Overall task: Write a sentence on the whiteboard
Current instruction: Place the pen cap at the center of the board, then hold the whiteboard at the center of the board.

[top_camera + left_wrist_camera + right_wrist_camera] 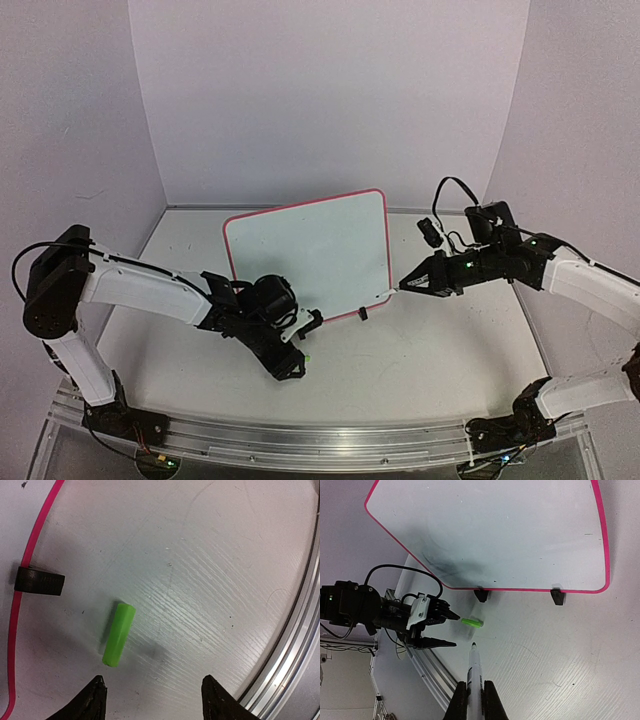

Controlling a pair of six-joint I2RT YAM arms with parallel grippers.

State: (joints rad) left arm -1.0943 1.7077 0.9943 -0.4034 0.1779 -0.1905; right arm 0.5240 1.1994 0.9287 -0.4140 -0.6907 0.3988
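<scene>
Whiteboard [310, 250]: it stands at the centre of the top view, leaning back on the table [430, 350]. Its pink frame is whole there except at the lower left, where my left arm hides it, but my left wrist view shows only a strip of the frame down the left edge.
Board face: it looks plain glossy white from above. My right wrist view shows a grey smear in the lower left of the face, and I cannot tell whether it is shadow or ink.
Clip feet [481, 595]: my right wrist view shows two black ones under the bottom edge. My left wrist view shows one, and the top view shows one clearly.
My left gripper [152, 682]: the fingers are spread apart with nothing between them. Only the two dark tips show, at the bottom of its own frame.
Green cap [119, 635]: it lies on its side on the table, just above my left fingertips in the frame and below the foot. It is clear of the frame.
My right gripper [475, 695]: the fingers are clamped on the marker [474, 672], whose lower barrel is cut off by the frame's bottom edge.
Marker tip: it is bare and dark. In my right wrist view it points up the frame toward the cap and sits below the board's edge. From above it sits near the board's lower right corner, and I cannot tell whether they touch.
Aluminium rail [290, 630]: it curves down the right side of my left wrist view.
</scene>
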